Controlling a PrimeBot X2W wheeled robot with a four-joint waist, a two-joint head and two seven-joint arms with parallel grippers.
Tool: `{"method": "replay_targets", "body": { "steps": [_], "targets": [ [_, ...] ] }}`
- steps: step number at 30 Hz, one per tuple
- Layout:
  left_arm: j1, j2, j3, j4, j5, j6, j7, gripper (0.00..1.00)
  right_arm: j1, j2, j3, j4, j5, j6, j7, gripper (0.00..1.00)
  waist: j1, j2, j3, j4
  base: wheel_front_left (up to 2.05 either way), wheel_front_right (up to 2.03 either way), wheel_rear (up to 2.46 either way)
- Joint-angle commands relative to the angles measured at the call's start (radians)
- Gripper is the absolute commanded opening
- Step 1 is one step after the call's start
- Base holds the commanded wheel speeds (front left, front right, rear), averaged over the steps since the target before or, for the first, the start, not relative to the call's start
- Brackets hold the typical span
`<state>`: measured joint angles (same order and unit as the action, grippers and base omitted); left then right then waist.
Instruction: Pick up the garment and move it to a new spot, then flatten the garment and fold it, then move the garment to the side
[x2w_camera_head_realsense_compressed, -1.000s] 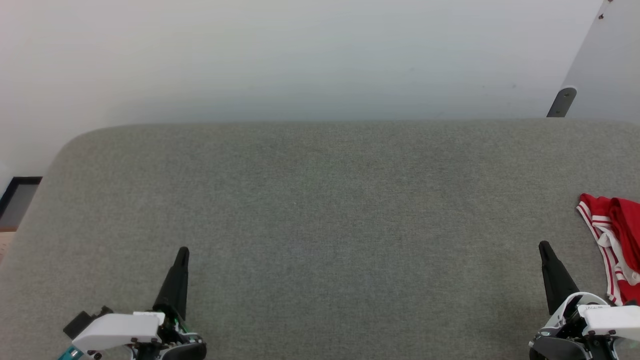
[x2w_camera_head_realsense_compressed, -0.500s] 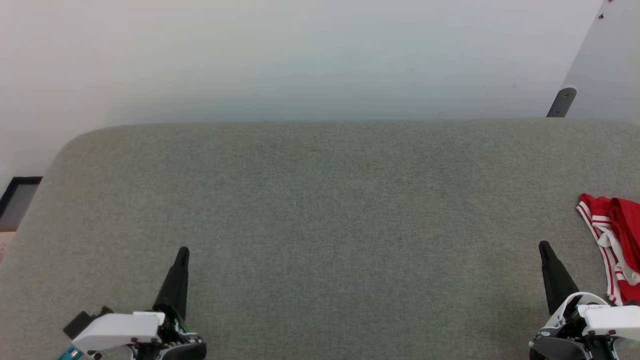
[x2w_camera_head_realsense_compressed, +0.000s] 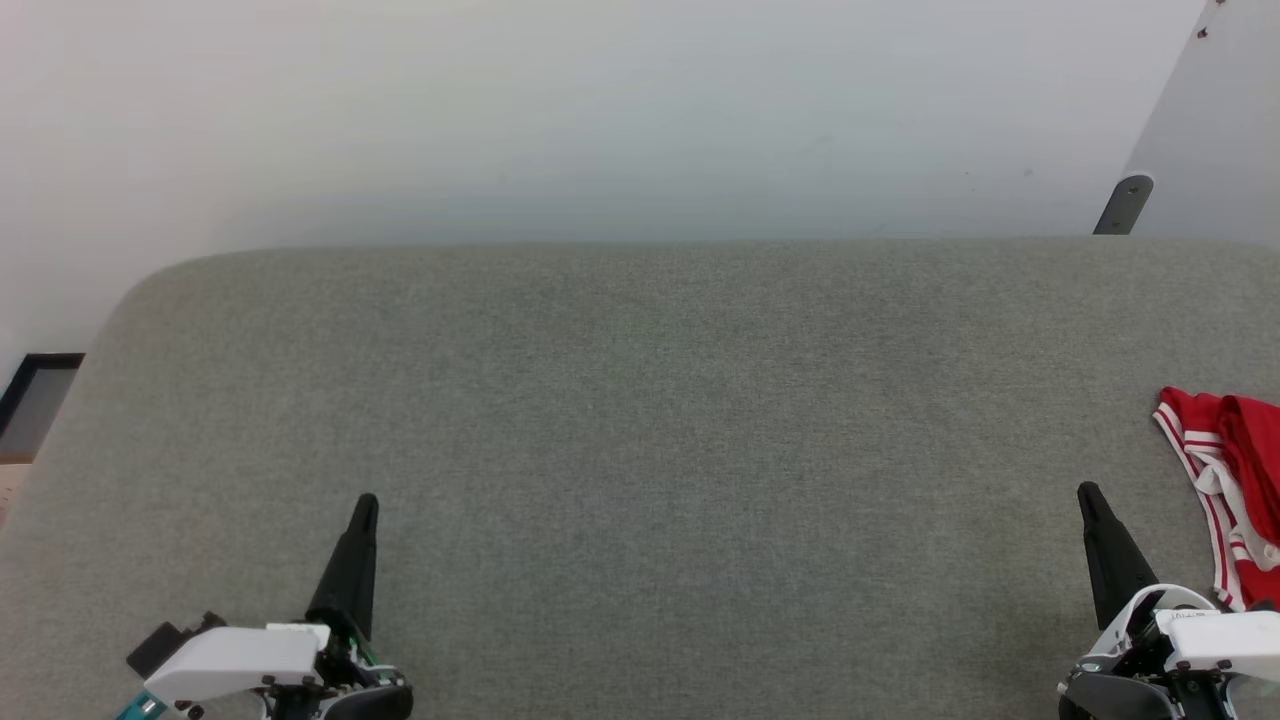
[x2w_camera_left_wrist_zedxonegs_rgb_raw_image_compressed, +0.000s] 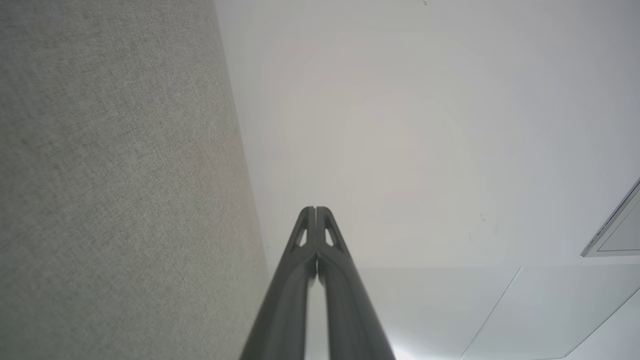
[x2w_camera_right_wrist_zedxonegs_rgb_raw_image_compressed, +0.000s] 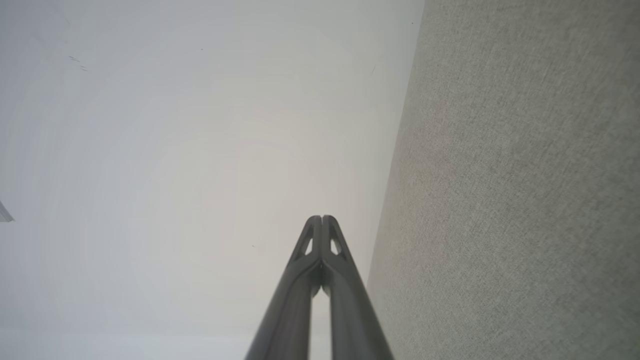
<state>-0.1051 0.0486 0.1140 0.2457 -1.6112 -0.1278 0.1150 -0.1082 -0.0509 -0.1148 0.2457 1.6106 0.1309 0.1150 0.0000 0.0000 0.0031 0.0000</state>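
1. Nothing has moved since a second ago: both arms sit where they were, low over the near side of the grey tabletop (x2w_camera_head_realsense_compressed: 640, 420).
2. On my left, the left end effector (x2w_camera_head_realsense_compressed: 366, 502) is pressed together, fingers touching along their length and holding nothing. The right end effector (x2w_camera_head_realsense_compressed: 1087, 492) is the same: closed and empty.
3. A red-and-white cloth (x2w_camera_head_realsense_compressed: 1235, 440) lies crumpled at the far right of the tabletop, just beside the right end effector and cut off by the head view's edge. No lettering shows on it, so I cannot tell whether it is the garment or some other piece.
4. First risk: I take the wrong cloth. With most of it outside the head view, I would be choosing on colour alone.
5. Second risk: I come down with the fingers closed and only shove the fabric along instead of pinching it — I judge they must spread first.
6. Third risk: a pinch on a loose fold catches a single layer or the striped trim, so the cloth hangs twisted and is harder to flatten.
7. Fourth risk: I cannot see how close the tabletop's right edge is — a sideways nudge could push the cloth over it.
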Motion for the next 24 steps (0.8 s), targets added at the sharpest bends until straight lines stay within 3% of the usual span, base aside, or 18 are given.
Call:
{"method": "replay_targets", "body": {
  "steps": [1, 24],
  "targets": [
    [-0.009, 0.000, 0.002, -0.002, -0.003, -0.005, 0.002, 0.00, -0.003, 0.003, 0.000, -0.002, 0.004, 0.000, 0.002, 0.00, 0.0000, 0.0000, 0.000, 0.000, 0.00, 0.00, 0.00],
    [-0.009, 0.000, 0.002, -0.002, -0.003, -0.005, 0.002, 0.00, -0.003, 0.003, 0.000, -0.002, 0.004, 0.000, 0.002, 0.00, 0.0000, 0.0000, 0.000, 0.000, 0.00, 0.00, 0.00]
  ]
}}
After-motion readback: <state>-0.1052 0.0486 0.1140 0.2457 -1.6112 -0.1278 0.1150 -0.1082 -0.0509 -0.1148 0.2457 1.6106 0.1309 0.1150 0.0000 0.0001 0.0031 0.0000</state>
